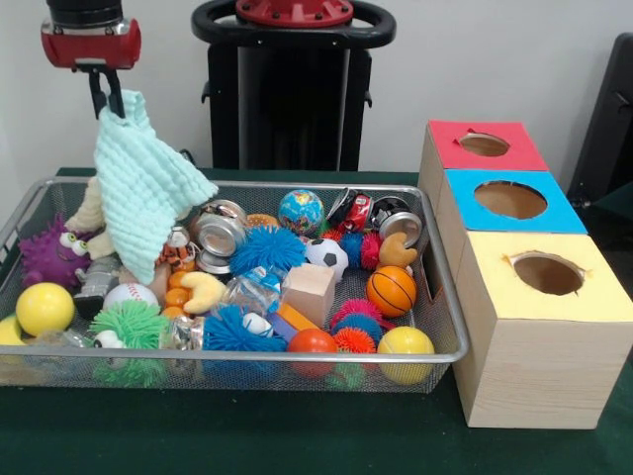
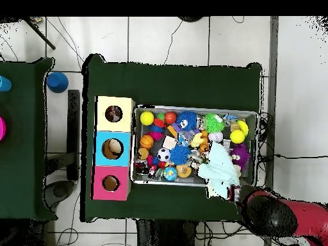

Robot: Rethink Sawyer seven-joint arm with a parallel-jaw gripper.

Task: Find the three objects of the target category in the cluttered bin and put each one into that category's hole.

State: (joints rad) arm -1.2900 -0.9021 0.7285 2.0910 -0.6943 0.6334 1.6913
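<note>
The wire mesh bin is full of toys; it also shows in the overhead view. My gripper is shut on a corner of a mint-green cloth and holds it hanging above the bin's far left part. In the overhead view the cloth covers the bin's corner nearest my arm. No knotted rope ball shows among the toys. The yellow-topped box's hole is right of the bin, nearest the camera; in the overhead view this hole has something dark in it.
The blue-topped box and the red-topped box stand behind the yellow one. The bin holds spiky puffer balls, a basketball, a soccer ball, a wooden block, metal tins and yellow balls.
</note>
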